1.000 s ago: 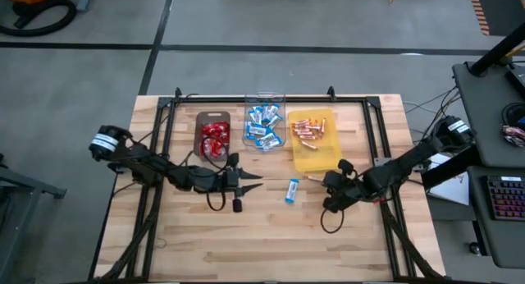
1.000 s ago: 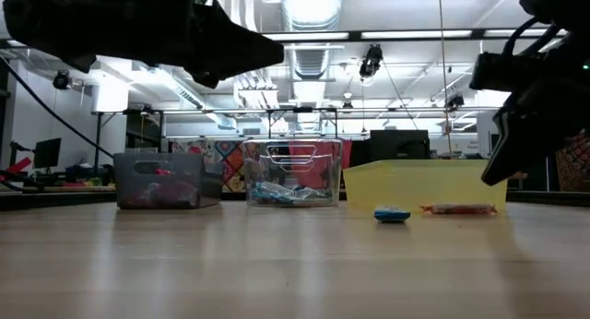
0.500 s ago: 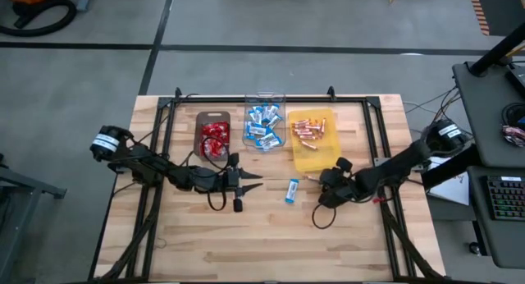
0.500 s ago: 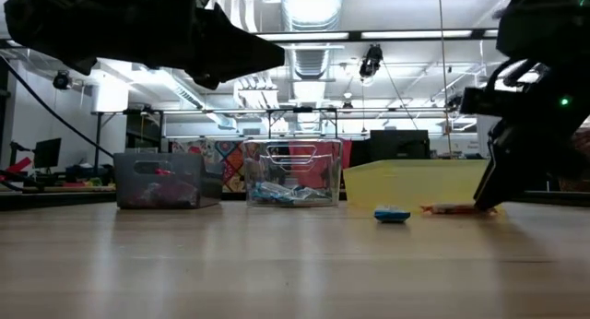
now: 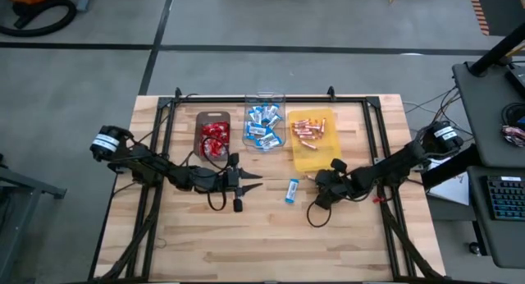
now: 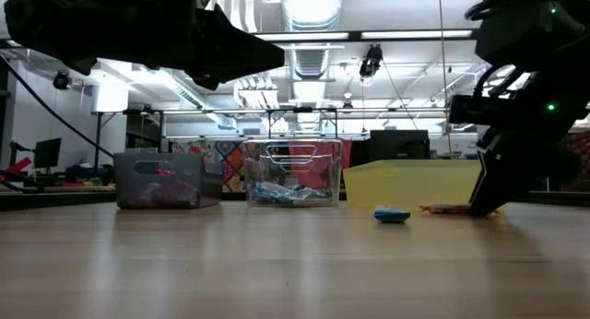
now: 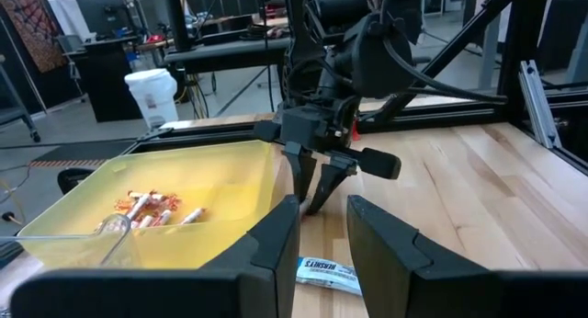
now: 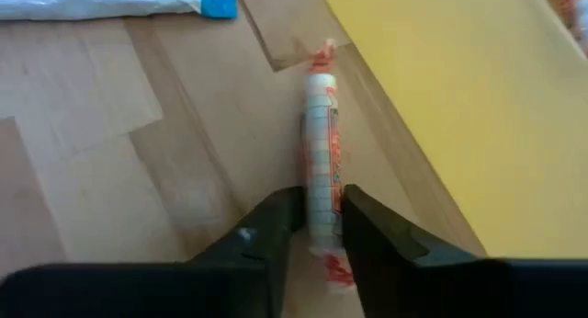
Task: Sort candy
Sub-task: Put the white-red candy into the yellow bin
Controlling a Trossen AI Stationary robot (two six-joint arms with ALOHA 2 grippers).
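Sorting nearly done: three trays (image 5: 310,156) filled by kind. Two candies left on table (image 5: 246,243): blue-and-white bar (image 5: 291,191), copper stick (image 8: 322,125) beside yellow tray. Right gripper (image 8: 316,231) narrow, fingers straddling stick. Left gripper (image 5: 254,180) narrow, empty, waiting mid-table.

The white-and-blue rectangular candy bar wrapper (image 7: 328,273) on the wooden tabletop (image 7: 478,198) reads "HERSHEY'S"; nothing else is legible.

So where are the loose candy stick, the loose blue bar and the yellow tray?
candy stick (image 8: 322,125): right wrist view, middle of its wrapper.
blue bar (image 5: 291,191): high view, middle of the bar.
yellow tray (image 6: 410,185): low view, its front wall.
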